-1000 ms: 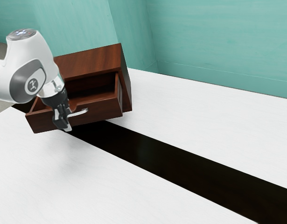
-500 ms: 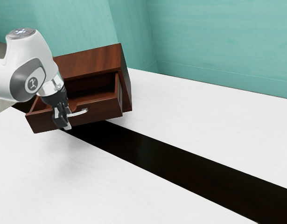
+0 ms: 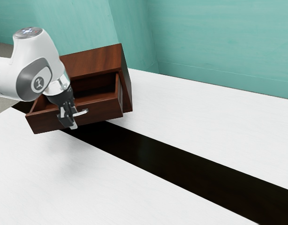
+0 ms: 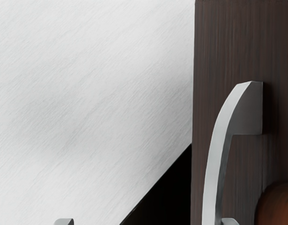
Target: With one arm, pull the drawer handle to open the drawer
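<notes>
One silver handle [image 4: 217, 159] lies between the spread jaws, close beside one finger. Its long axis runs level along the front of the drawer [image 3: 104, 108], which stands pulled out of the cabinet [image 3: 92, 58] on the tabletop [image 3: 195, 112].

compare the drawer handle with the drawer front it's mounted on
The handle is pale grey metal; the drawer front is dark brown wood. The handle is a slim curved bar standing off the surface; the drawer front is a flat broad panel. The handle spans just part of the drawer front. Both sit pulled out from the cabinet.
</notes>
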